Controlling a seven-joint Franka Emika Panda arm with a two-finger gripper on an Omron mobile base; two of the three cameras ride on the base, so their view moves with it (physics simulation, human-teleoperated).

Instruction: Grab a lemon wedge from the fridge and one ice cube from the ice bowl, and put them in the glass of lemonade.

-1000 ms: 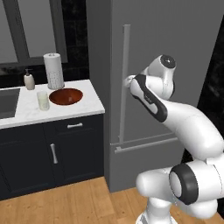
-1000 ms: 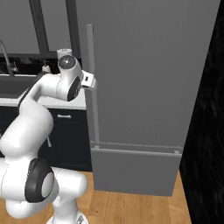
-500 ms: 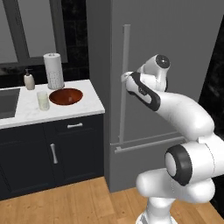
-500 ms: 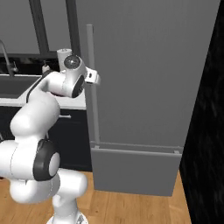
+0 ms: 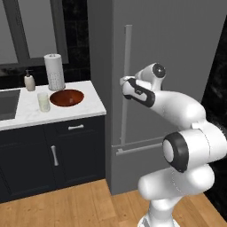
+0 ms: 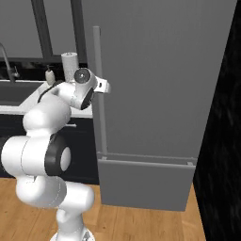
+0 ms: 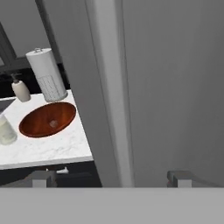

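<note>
— Matte grey door of the fridge, shut. Long bar handle upright, long axis vertical, top to bottom of the upper door.

— And the gripper?

— Right at the bar, about mid-height in the left base view. In the hand view, bar dead ahead between the two tips, one tip low left, one low right. Wide apart, nothing clenched yet. Bar straddled but not touched, as far as visible.

— Direction of the coming move, then?

— Judged: short push forward to get the bar deep between the fingers, close across it, then pull the door out on its hinge. Opening axis lies horizontal, crosswise to the vertical bar, so no roll of the wrist needed.

— Arm pose?

— Folded. Elbow bent back toward the base, forearm reaching level toward the door, wrist turned so the hand faces the handle side-on.

— Rest of the task's things?

— Off to the left on the white counter. Ice bowl, reddish-brown, near the counter's right end; glass of lemonade just beside it on the left. Both well apart from the hand. Paper-towel roll and soap bottle behind them. Lemon wedge presumably inside, hidden behind the closed door.

— Risk?

— Closing too early: tips might pinch the front of the bar and slip off under the pull.
</note>
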